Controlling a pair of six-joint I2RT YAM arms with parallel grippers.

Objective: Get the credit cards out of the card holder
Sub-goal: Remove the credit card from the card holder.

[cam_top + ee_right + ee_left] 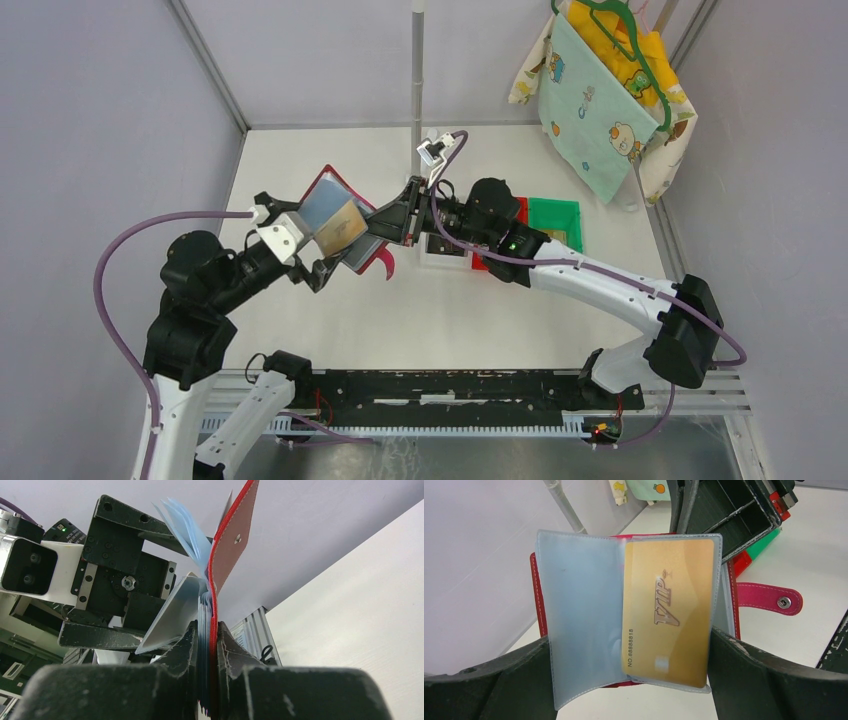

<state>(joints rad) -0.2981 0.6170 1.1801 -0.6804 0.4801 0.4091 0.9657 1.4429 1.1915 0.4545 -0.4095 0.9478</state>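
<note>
While right jaws clamp card holder (232,540), left jaws flank it

The white table (420,320) carries a row of shallow bins behind the right gripper (385,232), beneath that arm's wrist. A dark bin (446,250) with a pale rim sits nearest the fingers. The red bin (519,208) comes next, largely hidden by the arm, and the green bin (556,222) sits farthest out. Beyond the gripper, a thin metal post (417,80) stands at the table's far edge.
</note>
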